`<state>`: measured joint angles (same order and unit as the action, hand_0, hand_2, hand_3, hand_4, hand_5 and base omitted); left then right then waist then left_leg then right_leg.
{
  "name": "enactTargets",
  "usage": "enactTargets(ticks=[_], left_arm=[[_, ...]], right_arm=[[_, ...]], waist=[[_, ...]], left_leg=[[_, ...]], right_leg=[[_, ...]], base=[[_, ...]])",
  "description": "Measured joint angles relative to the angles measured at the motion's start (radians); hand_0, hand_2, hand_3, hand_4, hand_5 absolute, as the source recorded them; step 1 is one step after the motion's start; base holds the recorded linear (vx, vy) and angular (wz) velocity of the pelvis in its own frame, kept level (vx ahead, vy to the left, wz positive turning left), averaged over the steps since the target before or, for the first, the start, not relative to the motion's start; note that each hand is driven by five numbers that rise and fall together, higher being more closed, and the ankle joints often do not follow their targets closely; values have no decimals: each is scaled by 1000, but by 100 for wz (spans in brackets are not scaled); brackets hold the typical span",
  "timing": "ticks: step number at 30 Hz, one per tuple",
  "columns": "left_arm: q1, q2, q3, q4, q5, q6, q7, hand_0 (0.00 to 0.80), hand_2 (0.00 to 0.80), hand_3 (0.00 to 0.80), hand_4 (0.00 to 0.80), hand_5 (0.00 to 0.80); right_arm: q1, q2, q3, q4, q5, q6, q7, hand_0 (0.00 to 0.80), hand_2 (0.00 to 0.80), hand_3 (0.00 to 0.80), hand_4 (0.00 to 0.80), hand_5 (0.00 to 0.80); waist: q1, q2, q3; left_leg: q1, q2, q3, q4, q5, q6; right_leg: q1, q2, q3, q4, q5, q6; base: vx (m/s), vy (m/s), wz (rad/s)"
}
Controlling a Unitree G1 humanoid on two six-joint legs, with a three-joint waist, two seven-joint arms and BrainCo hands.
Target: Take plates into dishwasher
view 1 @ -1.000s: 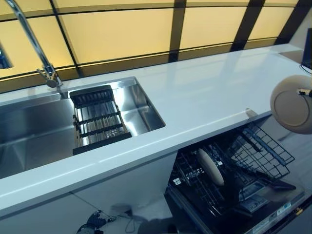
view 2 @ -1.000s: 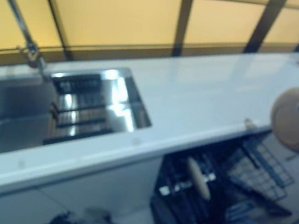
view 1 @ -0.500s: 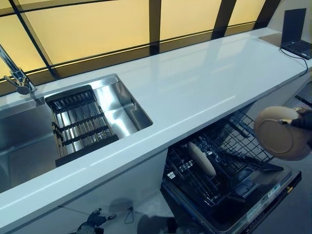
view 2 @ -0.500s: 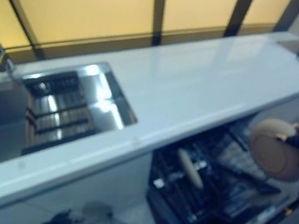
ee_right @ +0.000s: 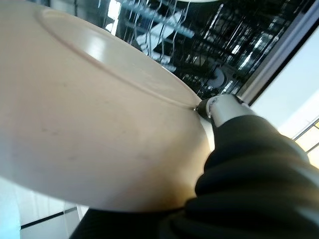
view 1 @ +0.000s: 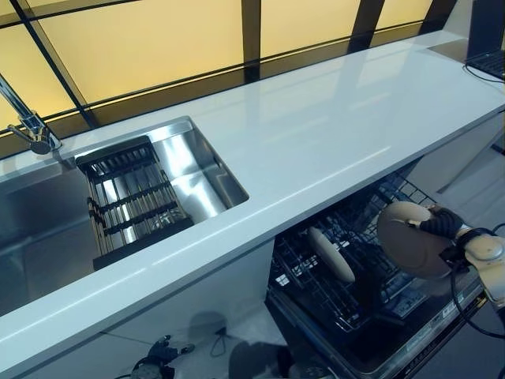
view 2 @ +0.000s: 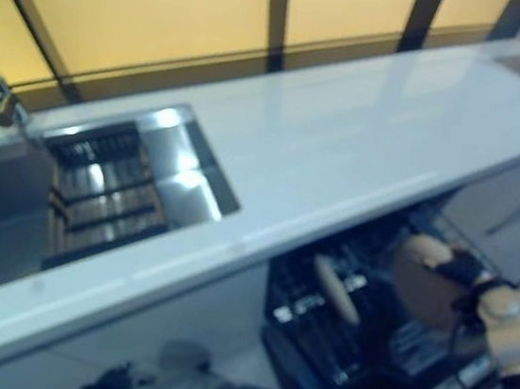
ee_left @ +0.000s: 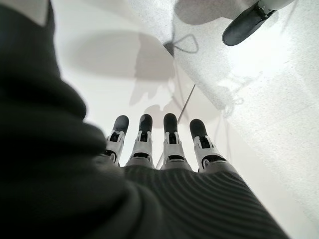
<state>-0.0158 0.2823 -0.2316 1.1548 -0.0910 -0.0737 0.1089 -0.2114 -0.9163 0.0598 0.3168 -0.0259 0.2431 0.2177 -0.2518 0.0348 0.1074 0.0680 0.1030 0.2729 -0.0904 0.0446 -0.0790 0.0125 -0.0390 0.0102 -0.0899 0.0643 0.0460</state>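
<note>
Right robot hand [view 1: 443, 224] clamped on rim of a beige plate [view 1: 410, 249], dark-covered fingers wrapped over the plate's upper right edge. Plate held tilted, underside with its foot ring facing the camera, hanging over the open dishwasher's lower rack [view 1: 347, 292] toward its right half. From the right wrist view, plate [ee_right: 89, 119] fills most of the frame, thumb tip pressed against the underside near the foot ring; black rack wires visible past the rim.

Second beige plate [view 1: 331, 255] already standing on edge in the rack, slotted between tines near the middle, just left of the held plate and apart from it. Contact between held plate and rack: cannot tell.

Dishwasher door [view 1: 426, 347] folded down, rack pulled out below the white tabletop [view 1: 316, 150]. Tabletop runs left to right across the scene, backed by amber window panels with dark frames. Stainless sink [view 1: 47, 221] set into the tabletop at left, a black drying rack [view 1: 130, 197] sitting inside its right portion, tap [view 1: 28, 118] at the sink's back edge. Laptop [view 1: 485, 31] at far right end of the tabletop, only partly in view.

Left robot hand [ee_left: 159, 144] seen in its own wrist view and at the bottom of the head views: fingers straight and side by side, holding nothing, pale floor beyond them.
</note>
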Motion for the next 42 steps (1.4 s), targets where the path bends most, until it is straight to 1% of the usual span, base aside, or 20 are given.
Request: enactTargets(ticks=[1,3,8,9,10,13,15,19,24,26,28,31,35,36,42], left_arm=[[0,-3,0,0,0,0,0,0,0,0,0,0],[-1,-6,0,-1,0,0,0,0,0,0,0,0],[0,-7,-2,-2,0,0,2,0,0,0,0,0],[-1,-7,-2,-2,0,0,2,0,0,0,0,0],[-1,-7,-3,-3,0,0,2,0,0,0,0,0],[-1,-7,-4,-8,0,0,2,0,0,0,0,0],[-1,-7,-5,-9,-1,0,2,0,0,0,0,0],[-1,-7,-6,-28,-1,0,2,0,0,0,0,0],[-5,-7,-26,-29,-1,0,1,0,0,0,0,0],[-5,-7,-27,-31,-1,0,0,0,0,0,0,0],[-6,-7,-27,-34,-1,-1,0,0,0,0,0,0],[-7,-7,-29,-34,-1,-2,-1,0,0,0,0,0],[-7,-7,-39,-34,-2,-2,-1,0,0,0,0,0],[-7,-7,-53,-34,-2,-3,-1,0,0,0,0,0],[-12,-8,-63,-36,-2,-7,-1,0,0,0,0,0]], right_arm=[[0,6,11,0,-6,0,-14,800,800,800,800,800],[1,10,33,5,-14,0,-34,800,800,800,800,800],[1,50,41,20,-50,0,-96,800,800,800,800,800],[0,56,53,32,-50,-1,-106,800,800,800,800,800],[0,62,65,49,-51,-2,-119,800,800,800,800,800],[-2,95,81,86,-76,-2,-141,800,800,800,800,800],[-3,101,113,102,-84,-3,-155,800,800,800,800,800],[-13,111,118,163,-116,-4,-197,800,800,800,800,800],[-51,116,148,203,-120,-2,-214,800,800,800,800,800],[-62,120,157,226,-122,-2,-228,800,800,800,800,800],[-66,121,161,252,-131,-3,-239,800,800,800,800,800],[-81,123,178,297,-156,-14,-250,800,800,800,800,800],[-104,125,189,340,-161,-35,-255,800,800,800,800,800],[-116,127,189,359,-163,-43,-258,800,800,800,800,800],[-139,133,190,387,-170,-52,-258,800,800,800,800,800]], waist=[[1,3,0],[17,8,1],[29,17,2],[33,18,3],[47,19,3],[52,25,4],[55,32,6],[75,50,8],[77,70,14],[77,82,13],[80,91,14],[100,103,16],[105,112,16],[105,114,16],[105,122,16]], left_leg=[[-1,0,-1,0,0,0],[-1,0,-1,0,0,0],[-8,-1,-17,3,3,3],[-9,-1,-20,4,4,3],[-9,-1,-21,4,4,3],[-10,-1,-27,4,5,4],[-11,-2,-29,4,5,4],[-12,-2,-31,4,6,4],[-15,-2,-36,4,8,4],[-26,-3,-49,5,12,5],[-26,-4,-54,5,13,5],[-27,-4,-54,5,13,5],[-28,-4,-57,5,13,4],[-28,-4,-57,5,13,4],[-28,-4,-59,5,14,4]], right_leg=[[0,0,-2,0,0,0],[0,0,-2,0,0,0],[0,-2,-18,0,-1,-1],[0,-2,-20,0,-1,-1],[1,-2,-21,0,-1,-1],[3,-3,-26,0,-1,-2],[3,-4,-28,0,-2,-2],[3,-4,-29,0,-2,-2],[3,-5,-35,0,-2,-2],[-1,-6,-47,0,-2,-3],[0,-7,-50,0,-3,-3],[0,-7,-50,0,-3,-3],[1,-7,-51,0,-4,-3],[1,-7,-53,0,-4,-3],[2,-8,-57,0,-5,-3]], base=[[-11,-9,5],[0,0,0],[-15,-11,8],[-15,-14,9],[-11,-10,4],[-13,-8,6],[-8,-3,2],[0,0,0],[-22,20,5],[-7,24,15],[-5,15,8],[0,0,0],[0,0,0],[0,0,0],[0,0,0]])
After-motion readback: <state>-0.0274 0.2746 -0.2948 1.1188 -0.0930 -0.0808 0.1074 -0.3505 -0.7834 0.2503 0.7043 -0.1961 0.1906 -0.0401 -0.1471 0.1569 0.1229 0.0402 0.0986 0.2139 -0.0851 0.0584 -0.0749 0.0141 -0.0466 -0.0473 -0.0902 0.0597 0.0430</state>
